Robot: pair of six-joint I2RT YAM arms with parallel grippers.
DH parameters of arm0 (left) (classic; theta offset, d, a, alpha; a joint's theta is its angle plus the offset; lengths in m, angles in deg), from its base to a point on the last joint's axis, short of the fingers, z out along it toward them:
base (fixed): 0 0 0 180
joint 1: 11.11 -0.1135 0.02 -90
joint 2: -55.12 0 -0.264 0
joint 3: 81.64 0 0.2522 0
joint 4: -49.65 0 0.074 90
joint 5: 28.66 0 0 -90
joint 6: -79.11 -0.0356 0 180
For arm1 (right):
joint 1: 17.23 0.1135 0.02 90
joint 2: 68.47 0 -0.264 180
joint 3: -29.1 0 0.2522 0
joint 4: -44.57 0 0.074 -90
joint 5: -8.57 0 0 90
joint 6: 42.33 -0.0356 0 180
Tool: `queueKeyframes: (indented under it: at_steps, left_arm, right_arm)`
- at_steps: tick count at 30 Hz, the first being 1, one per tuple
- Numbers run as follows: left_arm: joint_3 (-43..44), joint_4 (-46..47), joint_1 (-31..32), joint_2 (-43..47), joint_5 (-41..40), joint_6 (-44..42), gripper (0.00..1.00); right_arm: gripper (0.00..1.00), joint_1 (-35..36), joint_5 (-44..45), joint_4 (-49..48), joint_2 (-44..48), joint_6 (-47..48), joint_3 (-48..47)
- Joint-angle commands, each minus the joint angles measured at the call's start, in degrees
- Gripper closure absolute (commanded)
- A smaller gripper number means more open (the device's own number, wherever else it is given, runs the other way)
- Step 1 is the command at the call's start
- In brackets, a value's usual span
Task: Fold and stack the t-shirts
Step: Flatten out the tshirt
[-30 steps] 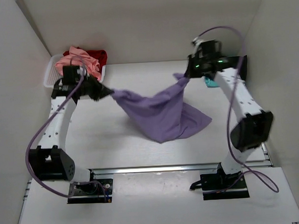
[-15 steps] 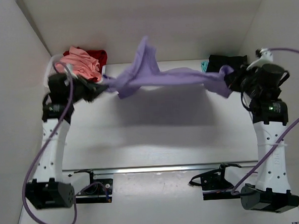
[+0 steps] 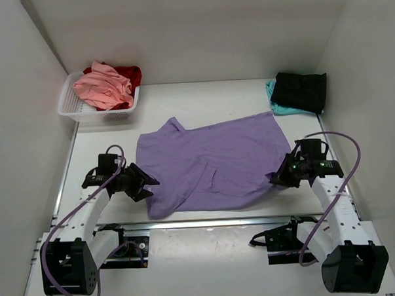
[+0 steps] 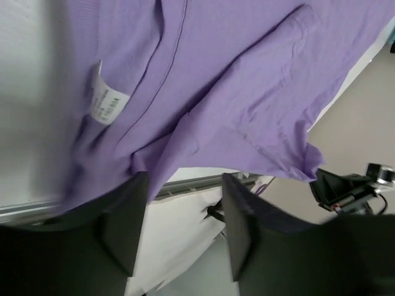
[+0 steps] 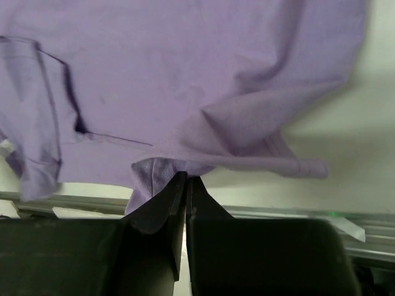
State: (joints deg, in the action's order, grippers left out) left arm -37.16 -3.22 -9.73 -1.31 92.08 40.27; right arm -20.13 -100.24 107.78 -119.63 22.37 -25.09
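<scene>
As right claw (image 5: 185,180) pinches its edge, lavender t-shirt (image 3: 211,164) spreads leftward.

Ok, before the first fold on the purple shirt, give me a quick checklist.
1. Lavender shirt lying spread on the table: ok.
2. Cloth smooth: not ok, bunched at the near right corner.
3. Left hand open: ok.
4. Right hand open: not ok, shut on the cloth's edge.
5. Black shirt on teal shirt, apart from the lavender one: ok.
6. Front or back facing up: cannot tell.
</scene>
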Motion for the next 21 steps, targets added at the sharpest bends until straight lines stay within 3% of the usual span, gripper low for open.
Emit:
queueKeyframes:
  at_steps: [1,5,12,21]
  left_arm:
    - [-0.5,3.3,1.4,2.6,-0.2,1.2,0.36]
    - [3.5,3.3,5.3,1.2,-0.7,5.2,0.33]
    - [8.9,12.6,23.0,-9.6,-9.1,13.7,0.34]
    - [29.1,9.9,31.7,-31.5,-22.6,-1.3,0.36]
  right_arm:
    - [1.0,-0.5,0.8,2.1,0.8,1.4,2.7]
    - [1.0,0.4,1.5,1.9,0.6,1.7,5.8]
    - [1.0,4.8,2.3,-0.7,-2.1,1.0,3.9]
    - [1.0,3.6,0.4,-3.0,-2.2,1.9,3.6]
